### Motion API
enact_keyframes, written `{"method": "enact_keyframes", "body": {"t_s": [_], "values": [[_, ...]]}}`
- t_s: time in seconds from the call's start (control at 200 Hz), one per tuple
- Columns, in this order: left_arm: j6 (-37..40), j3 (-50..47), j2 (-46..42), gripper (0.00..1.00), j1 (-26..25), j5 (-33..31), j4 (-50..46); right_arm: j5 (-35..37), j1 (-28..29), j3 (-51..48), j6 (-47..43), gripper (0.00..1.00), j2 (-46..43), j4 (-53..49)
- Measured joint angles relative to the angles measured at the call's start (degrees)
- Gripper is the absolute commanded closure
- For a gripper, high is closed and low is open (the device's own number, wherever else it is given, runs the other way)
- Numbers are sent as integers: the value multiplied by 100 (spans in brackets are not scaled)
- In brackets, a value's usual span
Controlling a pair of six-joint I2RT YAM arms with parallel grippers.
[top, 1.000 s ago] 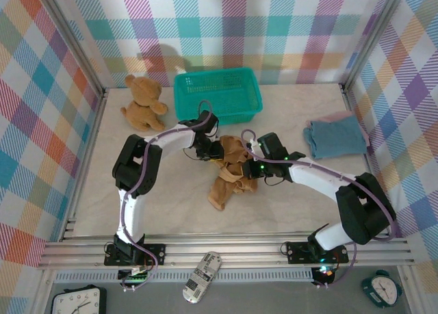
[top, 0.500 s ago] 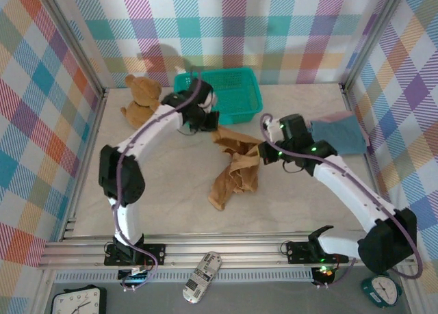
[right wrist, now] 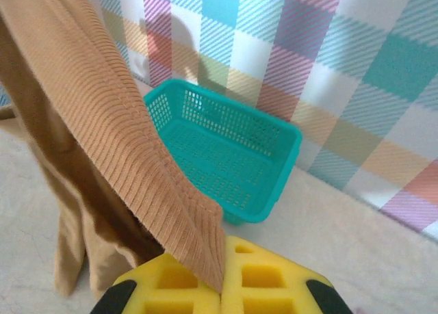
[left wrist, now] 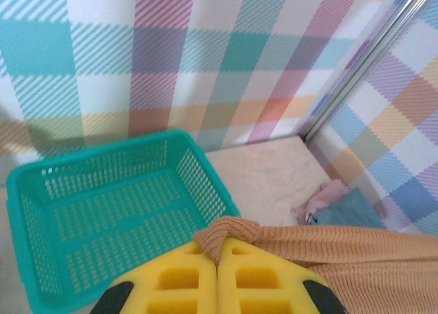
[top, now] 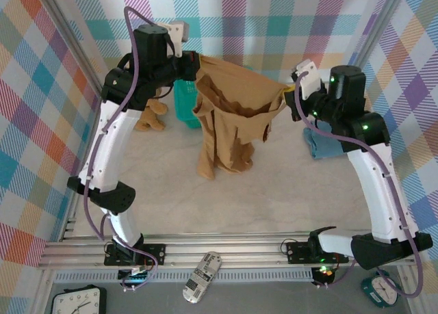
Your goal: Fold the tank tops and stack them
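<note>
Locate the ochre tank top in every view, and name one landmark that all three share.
Top external: ochre tank top hangs spread out at upper centre.
Left wrist: ochre tank top lies at bottom right, its edge pinched in the left claw.
Right wrist: ochre tank top drapes down the left side into the right claw.
Shared landmark: teal basket.

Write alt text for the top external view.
An ochre tank top hangs, held up between the left claw and right claw, its lower part dangling. A teal basket and teddy bear sit behind; a folded blue top lies at right.
</note>
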Motion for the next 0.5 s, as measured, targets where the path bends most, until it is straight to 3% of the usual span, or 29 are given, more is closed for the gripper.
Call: {"method": "enact_keyframes", "body": {"t_s": [0.165,0.31,0.5], "values": [[-7,909,717,100,2,321,127,-96,-44,682,-369,94,74,-334],[-28,1012,1019,100,9,654,247,-822,98,785,-415,94,-39,-507],[-2,964,1226,100,216,1167,-151,-1412,1749,-490,-87,93,-260,-212]]}}
